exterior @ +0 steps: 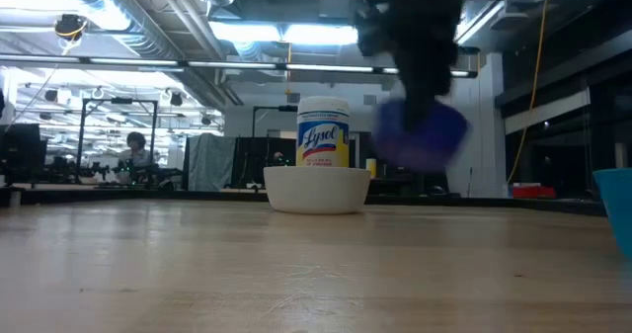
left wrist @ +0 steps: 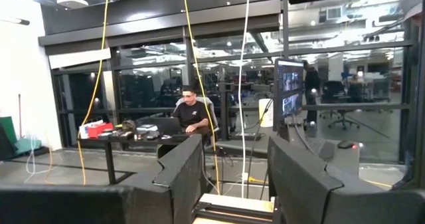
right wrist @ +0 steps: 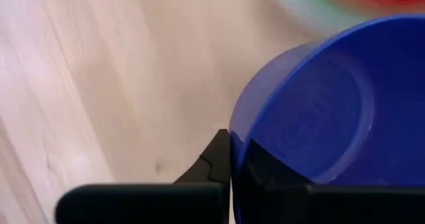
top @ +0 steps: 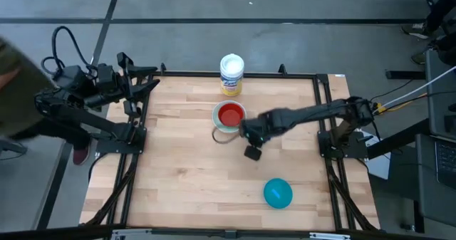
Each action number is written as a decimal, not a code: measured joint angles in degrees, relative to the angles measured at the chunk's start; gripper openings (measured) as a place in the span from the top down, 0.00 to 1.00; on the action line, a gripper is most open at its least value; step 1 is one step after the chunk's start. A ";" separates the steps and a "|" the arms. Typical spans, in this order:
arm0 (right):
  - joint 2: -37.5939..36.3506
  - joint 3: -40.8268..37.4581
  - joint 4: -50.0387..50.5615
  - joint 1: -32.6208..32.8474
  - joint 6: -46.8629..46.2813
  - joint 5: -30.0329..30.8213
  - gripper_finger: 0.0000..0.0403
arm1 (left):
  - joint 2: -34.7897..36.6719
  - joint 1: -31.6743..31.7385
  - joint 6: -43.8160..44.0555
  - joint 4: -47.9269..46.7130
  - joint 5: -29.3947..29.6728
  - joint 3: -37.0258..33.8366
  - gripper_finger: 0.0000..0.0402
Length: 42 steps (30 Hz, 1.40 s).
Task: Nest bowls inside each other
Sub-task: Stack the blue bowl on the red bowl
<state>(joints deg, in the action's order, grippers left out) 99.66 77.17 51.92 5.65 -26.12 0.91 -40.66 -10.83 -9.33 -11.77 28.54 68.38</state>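
A red bowl (top: 229,115) sits nested in a white bowl (exterior: 316,188), which stands on the table at the far middle. My right gripper (top: 249,132) hangs just to the right of them, shut on a dark blue bowl (exterior: 420,135) that floats above the table. The high view hides that bowl under the arm. A teal bowl (top: 278,193) rests on the table at the near right. My left gripper (left wrist: 232,177) waits open off the table's far left corner, pointing out into the room. My right gripper pinches the dark blue bowl's rim (right wrist: 234,143), one finger (right wrist: 212,161) outside the wall and the other inside the hollow. The fingers come from above, pointing steeply down. The bowl hangs lifted clear of the table, tilted, beside the white bowl.
A white-lidded cylindrical container with a yellow label (top: 231,74) stands at the far edge just behind the nested bowls. The black frame rail (top: 135,162) runs along the table's sides. Bare wood lies across the left and near middle.
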 joint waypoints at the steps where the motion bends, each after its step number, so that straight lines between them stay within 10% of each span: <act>1: 0.09 2.17 0.77 -1.04 1.24 0.77 0.99 | 0.00 0.00 -0.24 0.00 0.14 0.00 0.57; 11: 10.54 18.42 4.81 -11.93 13.26 -3.34 1.00 | -0.04 0.00 -0.93 0.01 0.36 0.00 0.57; 29: 32.15 39.16 14.33 -12.28 21.09 -6.28 0.99 | -0.25 0.00 -2.42 -0.02 2.16 0.04 0.57; 42: 32.15 39.16 11.80 -15.69 18.77 -6.13 0.48 | -0.26 0.00 -2.97 -0.04 1.90 0.03 0.57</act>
<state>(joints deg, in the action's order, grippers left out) 131.81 116.33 63.72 -10.03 -7.35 -5.22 -40.93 -10.83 -12.29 -11.81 30.45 68.41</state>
